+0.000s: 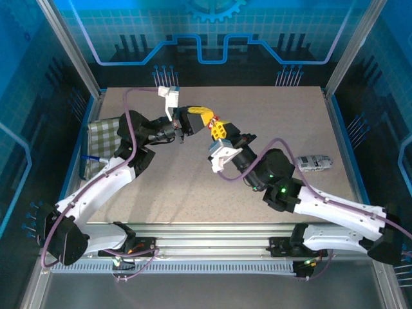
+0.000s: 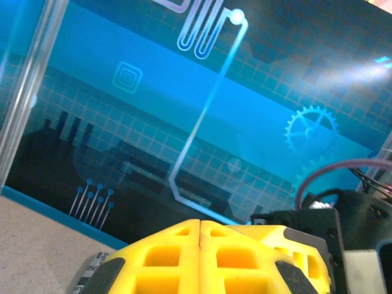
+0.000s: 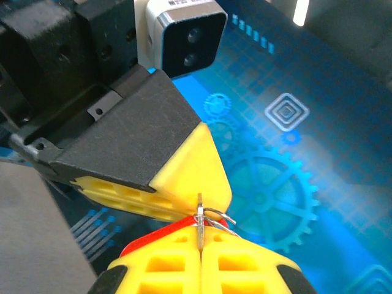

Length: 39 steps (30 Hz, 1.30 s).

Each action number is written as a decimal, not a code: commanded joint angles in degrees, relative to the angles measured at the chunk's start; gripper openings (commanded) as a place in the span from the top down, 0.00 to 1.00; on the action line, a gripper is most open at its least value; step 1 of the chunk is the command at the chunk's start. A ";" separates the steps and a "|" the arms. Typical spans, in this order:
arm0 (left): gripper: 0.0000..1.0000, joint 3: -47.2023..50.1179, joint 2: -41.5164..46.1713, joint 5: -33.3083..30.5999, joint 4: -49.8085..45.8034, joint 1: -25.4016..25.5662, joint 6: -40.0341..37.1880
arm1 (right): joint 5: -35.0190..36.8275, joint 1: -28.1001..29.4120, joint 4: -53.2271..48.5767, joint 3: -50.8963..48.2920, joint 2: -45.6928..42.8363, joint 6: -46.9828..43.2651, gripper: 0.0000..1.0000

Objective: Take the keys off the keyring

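Where both arms meet above the table (image 1: 193, 193), the left tool (image 1: 206, 117) and right tool (image 1: 219, 128) touch tip to tip. Left wrist: its yellow fingers (image 2: 165, 257) are pressed together. Right wrist: that tool is clamped on the keys (image 3: 199, 222), a thin grey piece seen edge-on, the wire keyring (image 3: 219, 215) looping beside the left tool's tip.

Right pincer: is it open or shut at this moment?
Shut. The right pincer shows its two yellow fingers pressed together without a gap, nipping a thin metal piece at the tips.
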<state>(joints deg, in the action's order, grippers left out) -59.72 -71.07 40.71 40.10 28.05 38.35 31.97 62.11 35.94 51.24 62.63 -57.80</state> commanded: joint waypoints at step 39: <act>0.22 2.16 -1.13 14.44 12.03 -3.18 16.67 | -91.69 -38.10 9.54 3.60 0.37 79.53 1.00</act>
<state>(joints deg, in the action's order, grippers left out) -57.19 -70.43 50.50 43.20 25.28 48.07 -50.13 25.28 33.47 52.97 62.02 8.91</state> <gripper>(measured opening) 0.773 0.034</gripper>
